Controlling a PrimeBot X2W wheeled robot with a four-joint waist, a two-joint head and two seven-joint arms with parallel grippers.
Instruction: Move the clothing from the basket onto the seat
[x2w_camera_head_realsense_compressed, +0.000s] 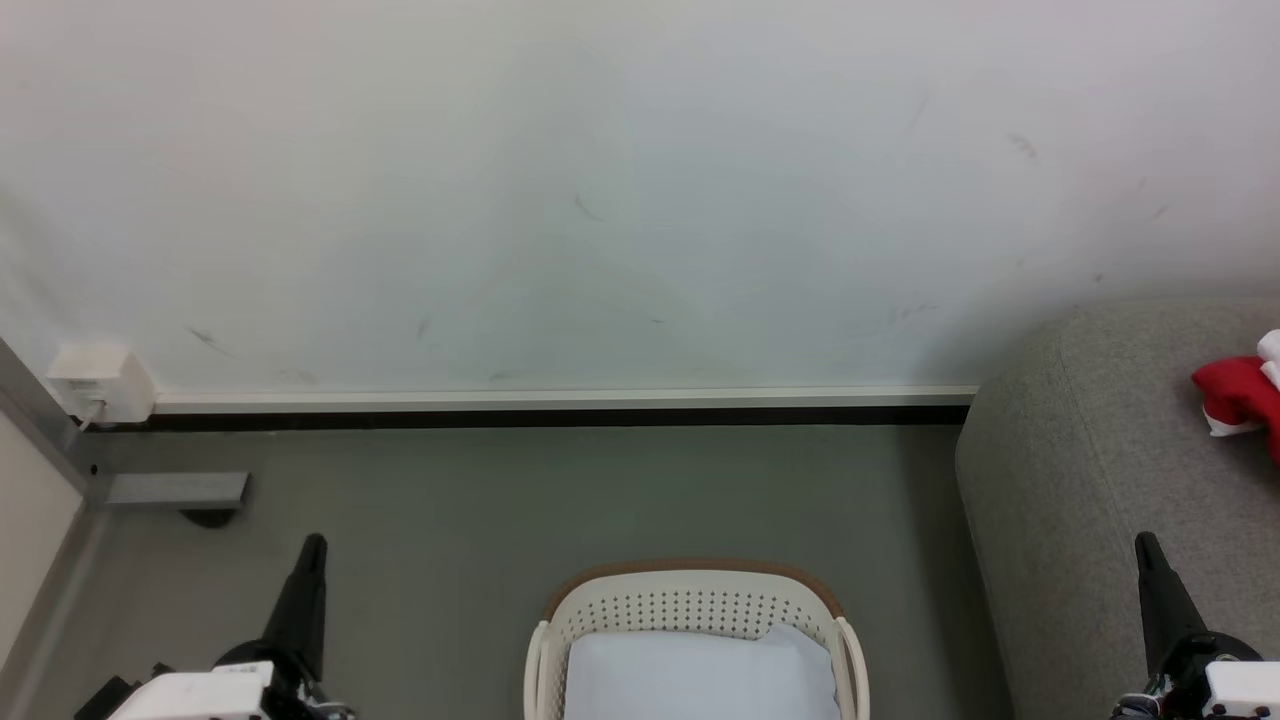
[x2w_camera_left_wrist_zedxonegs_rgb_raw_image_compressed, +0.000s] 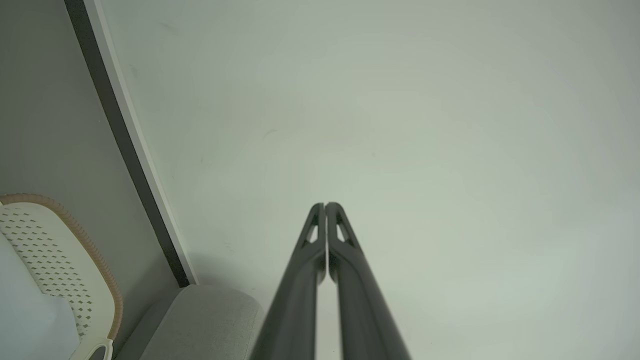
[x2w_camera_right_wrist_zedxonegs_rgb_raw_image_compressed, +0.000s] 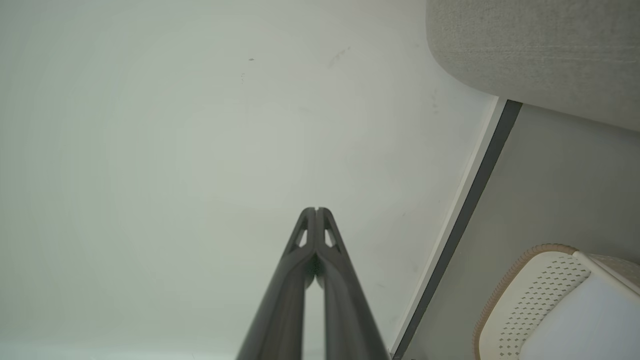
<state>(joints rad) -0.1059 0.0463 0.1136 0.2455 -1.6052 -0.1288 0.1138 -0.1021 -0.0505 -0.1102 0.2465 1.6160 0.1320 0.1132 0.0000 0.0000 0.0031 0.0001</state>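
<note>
The clothing (x2w_camera_head_realsense_compressed: 1240, 395) lies on the seat (x2w_camera_head_realsense_compressed: 1080, 470), farther off and right of the right gripper (x2w_camera_head_realsense_compressed: 1147, 545), which is clenched on nothing. The left gripper (x2w_camera_head_realsense_compressed: 314, 545), also clenched empty, stands left of the basket (x2w_camera_head_realsense_compressed: 690, 600).

left hand (x2w_camera_head_realsense_compressed: 314, 546) and right hand (x2w_camera_head_realsense_compressed: 1146, 546): long tapered black fingers (x2w_camera_left_wrist_zedxonegs_rgb_raw_image_compressed: 299, 300), slotted tips, white wrist casings (x2w_camera_head_realsense_compressed: 195, 692)

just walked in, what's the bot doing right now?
Nothing is being handled. The left gripper and right gripper are both shut and empty, one on each side of the basket. The red clothing lies on the grey seat at the right. A pale blue item sits in the basket.
</note>
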